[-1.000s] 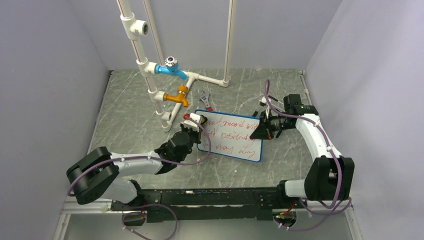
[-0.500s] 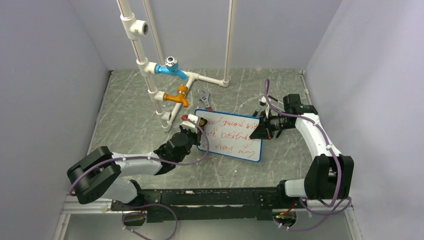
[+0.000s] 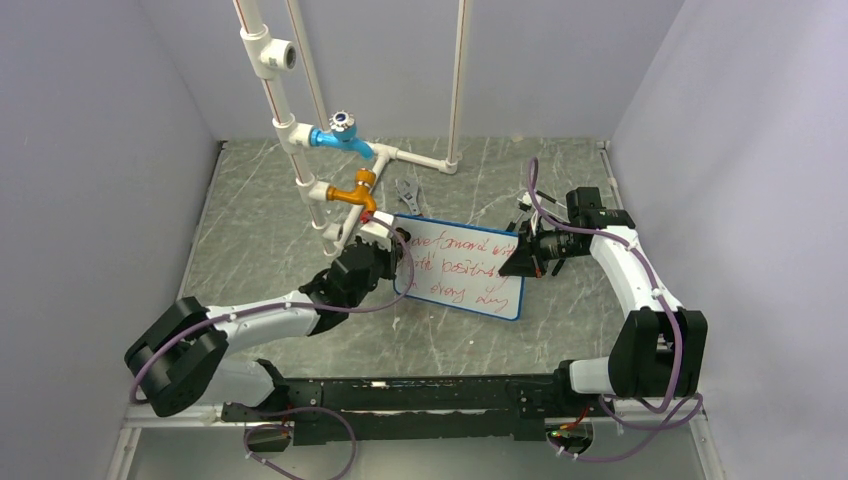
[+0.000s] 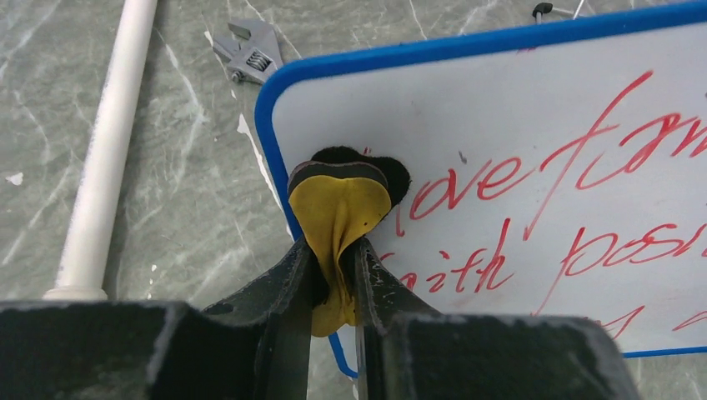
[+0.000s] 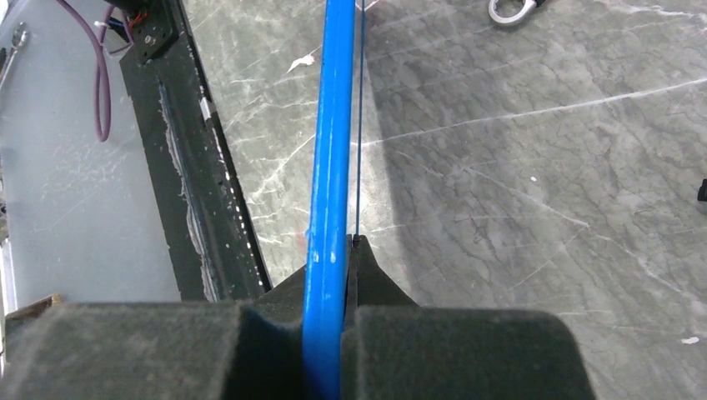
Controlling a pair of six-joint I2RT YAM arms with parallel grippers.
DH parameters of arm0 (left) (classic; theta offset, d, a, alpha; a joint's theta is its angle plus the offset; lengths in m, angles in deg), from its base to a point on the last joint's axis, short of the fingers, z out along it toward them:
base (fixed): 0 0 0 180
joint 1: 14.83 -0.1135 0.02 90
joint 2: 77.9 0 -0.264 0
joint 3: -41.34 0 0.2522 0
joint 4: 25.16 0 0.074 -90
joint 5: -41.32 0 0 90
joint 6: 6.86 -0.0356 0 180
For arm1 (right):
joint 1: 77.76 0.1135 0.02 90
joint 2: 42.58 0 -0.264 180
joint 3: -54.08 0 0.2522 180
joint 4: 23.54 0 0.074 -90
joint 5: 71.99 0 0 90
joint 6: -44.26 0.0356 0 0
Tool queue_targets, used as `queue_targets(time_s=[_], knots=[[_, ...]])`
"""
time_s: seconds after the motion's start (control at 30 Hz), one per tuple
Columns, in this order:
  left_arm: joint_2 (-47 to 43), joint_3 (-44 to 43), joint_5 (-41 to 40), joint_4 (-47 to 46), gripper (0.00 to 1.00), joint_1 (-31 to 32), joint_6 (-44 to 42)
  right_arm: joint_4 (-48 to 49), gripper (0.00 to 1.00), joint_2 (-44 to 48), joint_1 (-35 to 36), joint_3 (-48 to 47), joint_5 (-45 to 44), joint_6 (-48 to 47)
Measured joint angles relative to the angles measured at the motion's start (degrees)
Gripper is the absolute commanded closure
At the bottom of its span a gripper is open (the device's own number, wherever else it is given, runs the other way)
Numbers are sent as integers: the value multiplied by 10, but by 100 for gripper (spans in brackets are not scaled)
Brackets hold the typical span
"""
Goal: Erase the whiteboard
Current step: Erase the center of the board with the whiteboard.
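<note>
The whiteboard (image 3: 460, 268) is held up above the marble table, white with a blue frame and red handwriting (image 4: 534, 150). My left gripper (image 3: 385, 242) is at its far left corner, shut (image 4: 333, 250) on a yellow eraser (image 4: 340, 204). The eraser's black felt face presses on the board just left of the first red word. My right gripper (image 3: 515, 262) is at the board's right edge. In the right wrist view it is shut (image 5: 338, 250) on the blue frame (image 5: 333, 125), seen edge-on.
A white pipe rig with a blue tap (image 3: 340, 135) and an orange tap (image 3: 355, 193) stands just behind the left gripper. A grey wrench (image 3: 408, 193) lies behind the board. Grey walls enclose three sides. A black rail (image 3: 400, 395) runs along the near edge.
My left gripper with the eraser has barely moved, staying at the board's left edge. The right arm has stayed still.
</note>
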Motion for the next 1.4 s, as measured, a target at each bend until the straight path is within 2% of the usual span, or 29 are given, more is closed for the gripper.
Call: queue_targets(time_s=[0.2,0.57,0.8,0.97,1.4], knots=[[-8,-26,9,41,100,-6,-16,0,100,0,0,0,-1,-4],[7,-26,14,36,100,22,-66,-3,100,-1,0,0,-1,-5],[9,23,5,-2,100,38,-42,-11,100,-10,0,-1,5,-29],[-16,26,-4,25,100,41,-33,-26,100,-18,2,-8,9,-69],[-65,16,28,58,100,-10,-52,-48,100,-26,9,-17,12,-98]])
